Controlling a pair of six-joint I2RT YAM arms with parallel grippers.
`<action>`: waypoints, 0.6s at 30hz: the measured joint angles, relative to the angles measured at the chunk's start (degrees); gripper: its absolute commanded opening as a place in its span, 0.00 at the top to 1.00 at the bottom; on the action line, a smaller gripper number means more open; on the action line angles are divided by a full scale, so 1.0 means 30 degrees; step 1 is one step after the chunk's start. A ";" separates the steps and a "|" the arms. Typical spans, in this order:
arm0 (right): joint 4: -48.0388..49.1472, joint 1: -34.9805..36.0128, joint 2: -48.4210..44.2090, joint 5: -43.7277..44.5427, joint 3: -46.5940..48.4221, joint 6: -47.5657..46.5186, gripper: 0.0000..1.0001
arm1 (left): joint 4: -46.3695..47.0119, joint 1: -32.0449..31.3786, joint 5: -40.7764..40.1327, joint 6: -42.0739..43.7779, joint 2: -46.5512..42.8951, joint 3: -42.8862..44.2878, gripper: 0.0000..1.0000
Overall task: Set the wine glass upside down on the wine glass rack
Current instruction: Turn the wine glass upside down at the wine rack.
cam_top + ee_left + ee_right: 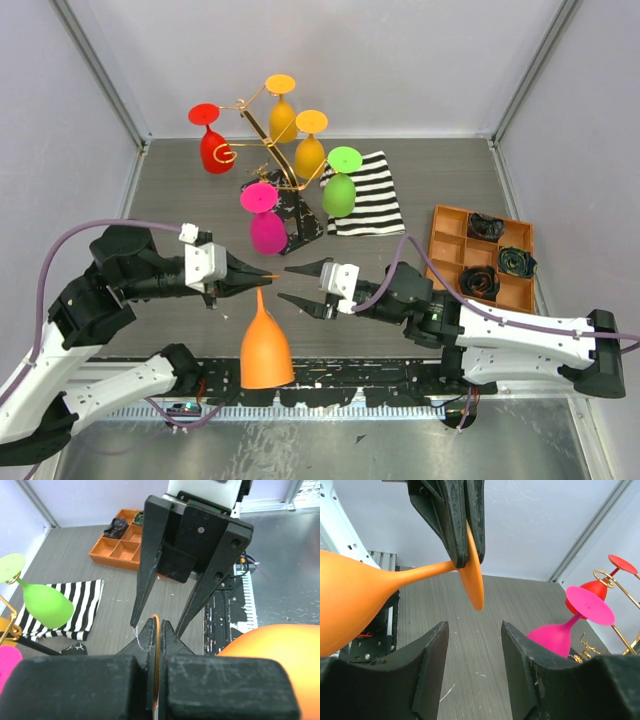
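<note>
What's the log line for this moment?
left gripper: shut on orange wine glass foot | right gripper: open, facing foot | wine glass rack: glass not yet hung

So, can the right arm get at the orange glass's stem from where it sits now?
Probably yes. The right gripper is open, close by the orange wine glass, with nothing between it and the bare stem. The left gripper pinches only the foot, leaving the stem clear.

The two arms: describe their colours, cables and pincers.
The left arm and right arm mix white shells with black joints; a purple cable loops along each. The left pincer and right pincer have black tapered fingers on white blocks.
</note>
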 measured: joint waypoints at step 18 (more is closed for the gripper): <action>0.1479 0.0000 0.0845 -0.1902 0.0627 0.0087 0.70 | 0.0240 0.0000 0.2062 -0.0168 0.0124 0.0080 1.00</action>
